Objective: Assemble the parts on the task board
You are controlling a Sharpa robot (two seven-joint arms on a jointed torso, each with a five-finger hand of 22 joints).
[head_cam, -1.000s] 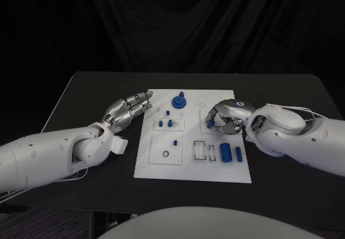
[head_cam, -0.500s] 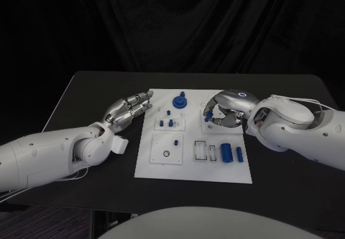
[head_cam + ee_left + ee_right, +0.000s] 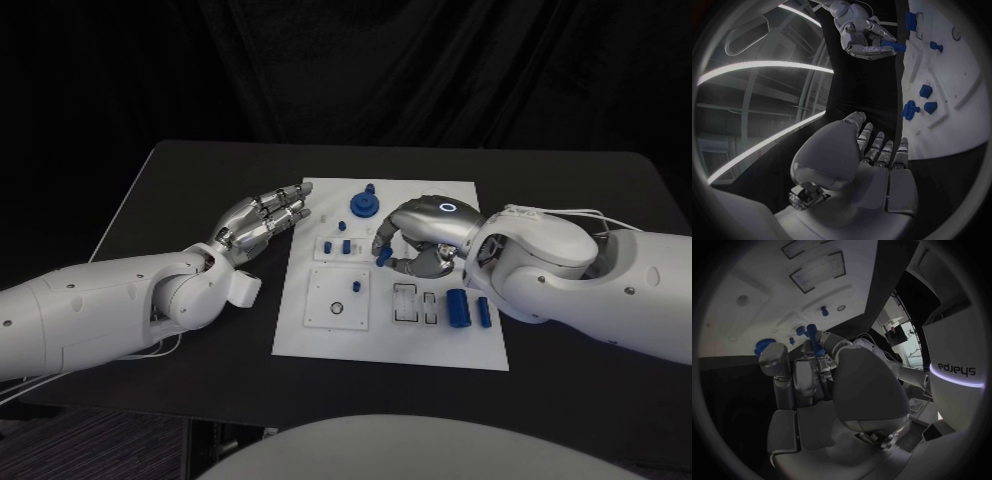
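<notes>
The white board (image 3: pixel 389 345) lies in the middle of the black table (image 3: pixel 173 190), with dark curtain behind it. The right hand (image 3: pixel 411 245) hangs over the middle of the board, fingers curled around a small blue peg (image 3: pixel 384 261) that pokes out at their tips; the wrist views show the peg pinched there too (image 3: pixel 893 46) (image 3: pixel 816 341). The bulky white right forearm (image 3: pixel 577 270) crosses the board's right edge and covers part of that side. Just beyond the hand, near the board's far edge, sits a round blue knob (image 3: pixel 364 205). In front of it and slightly left, two little blue pieces (image 3: pixel 338 246) stand on a small oblong plate. Nearer the front, a square plate with a small ring (image 3: pixel 336 309) lies beside two narrow rectangular slots (image 3: pixel 415 302), and two blue cylinders (image 3: pixel 464 308) lie side by side at the right, just below the forearm. The left hand (image 3: pixel 263 222) rests off the board's left edge over the bare table, holding nothing, fingers stretched and lying close together, pointing toward the far corner. On the white robot body seen from the right wrist, the word "sharpa" (image 3: pixel 956 369) can be read.
</notes>
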